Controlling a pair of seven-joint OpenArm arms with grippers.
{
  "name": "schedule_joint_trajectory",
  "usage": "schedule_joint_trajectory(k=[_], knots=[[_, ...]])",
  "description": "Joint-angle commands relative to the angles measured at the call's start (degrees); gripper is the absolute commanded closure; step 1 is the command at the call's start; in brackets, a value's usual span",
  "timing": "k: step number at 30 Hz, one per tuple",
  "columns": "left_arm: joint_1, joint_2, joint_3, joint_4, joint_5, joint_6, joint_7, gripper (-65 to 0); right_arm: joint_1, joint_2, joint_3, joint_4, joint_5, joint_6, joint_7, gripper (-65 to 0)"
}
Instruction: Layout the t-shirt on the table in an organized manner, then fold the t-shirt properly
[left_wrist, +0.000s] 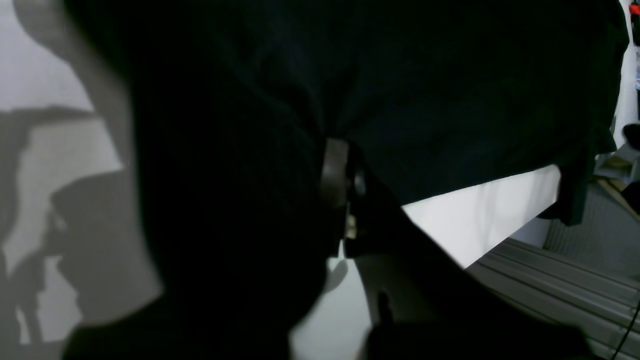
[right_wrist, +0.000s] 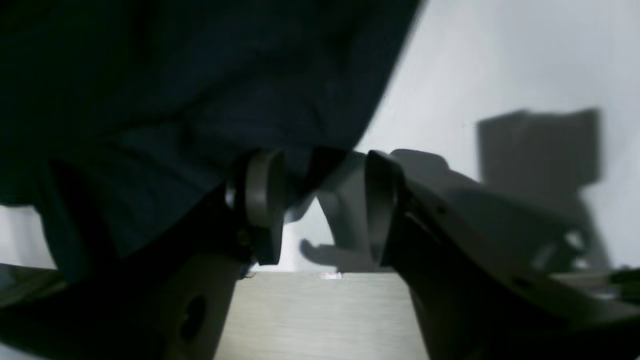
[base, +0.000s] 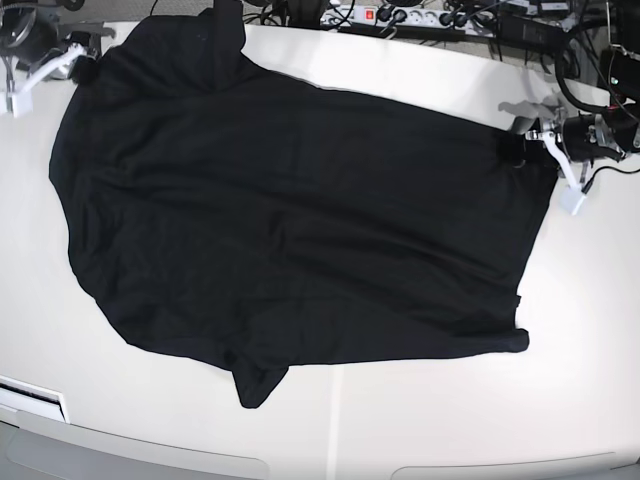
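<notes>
T-shirt (base: 290, 220): plain black, matte soft fabric, short sleeves; spread nearly flat across the worktop (base: 420, 420), reaching from its far-left corner toward the right edge.
Worktop: glossy off-white, smooth, curved near edge.
Handling: likely light and limp; creases readily, should slide on the slick surface. Take hold at hem corners or shoulder seams, pinching one layer edge.
Left pincer (left_wrist: 345, 200): closed on the t-shirt's edge near the right edge.
Right pincer (right_wrist: 320, 210): jaws apart, fabric lying below the bare fingers, not gripped.
</notes>
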Motion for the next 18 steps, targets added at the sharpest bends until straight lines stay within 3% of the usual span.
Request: schedule_joint_trajectory(k=[1,5,11,14,18], knots=[[-0.3,-1.1,-0.3,0.2,1.2,0.5,0.3,0.0,0.9,1.0,1.5,-0.7,1.5,0.9,0.9,-28.8],[-0.2,-1.1,-0.3,0.2,1.2,0.5,0.3,0.0,3.1,1.0,4.0,-7.3,5.0,4.7,-0.3,-34.9],[0.0,-1.1,-0.3,0.2,1.1,0.5,0.3,0.0,5.4,1.2,4.1,-15.5,13.2,10.7,-7.0,-35.1],[0.0,-1.1,-0.3,0.2,0.7,0.5,0.3,0.0,5.6,1.2,4.1,-16.0,16.6,10.7,-11.1,-35.1],[0.0,-1.1,-0.3,0.2,0.5,0.5,0.3,0.0,5.6,1.1,4.0,-16.0,17.5,10.7,-11.4,-34.5]])
